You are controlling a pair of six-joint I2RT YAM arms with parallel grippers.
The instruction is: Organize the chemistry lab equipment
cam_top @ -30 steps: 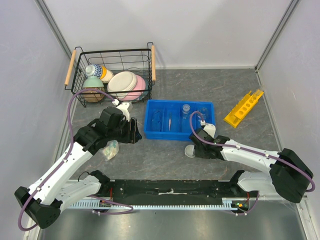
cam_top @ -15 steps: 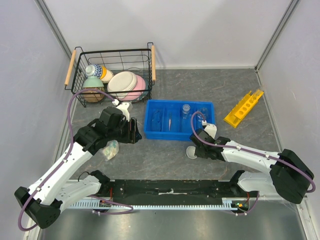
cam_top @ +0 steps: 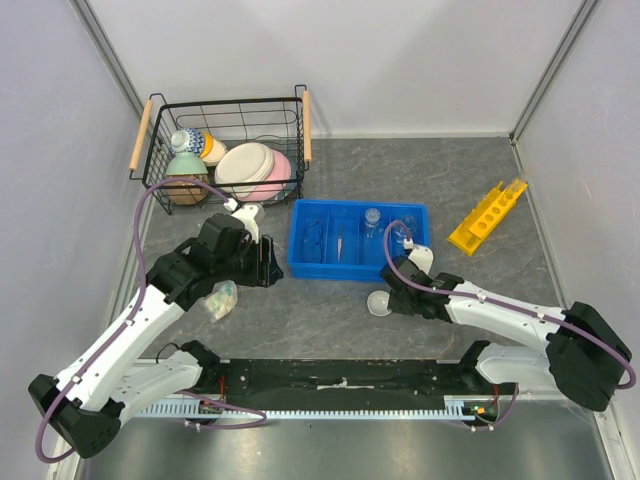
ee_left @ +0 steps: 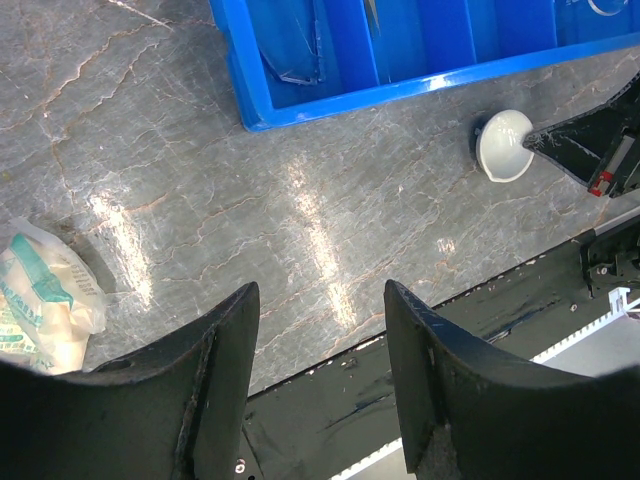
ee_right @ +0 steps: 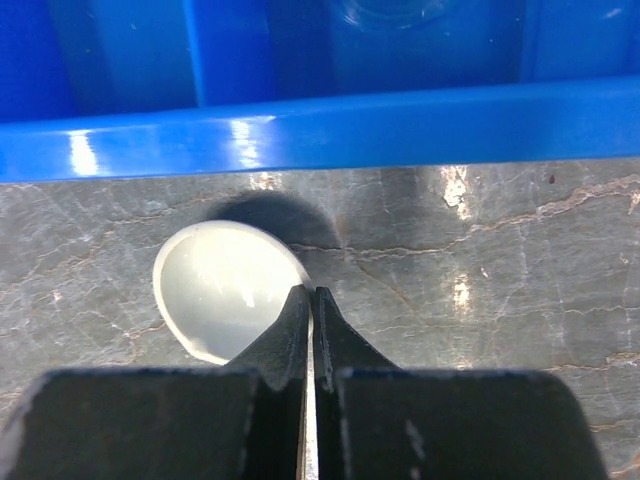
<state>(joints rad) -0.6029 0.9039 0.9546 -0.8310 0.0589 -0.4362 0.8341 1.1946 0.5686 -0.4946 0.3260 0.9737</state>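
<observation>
**Right pincer clamped on dish rim; left pincer spread and idle**

The right pincer was found pressed together on the thin rim of the small white dish. The dish sat just ahead and to the left of the fingertips, hollow side towards the wrist camera. Whether it rested on the grey table or was raised could not be told. The blue tray ran just beyond the dish. The yellow rack stood well apart, off to that pincer's right. The left pincer was spread, with nothing between its fingers, above the table. A crumpled white-and-green packet lay to its left, with the tray ahead of it
</observation>
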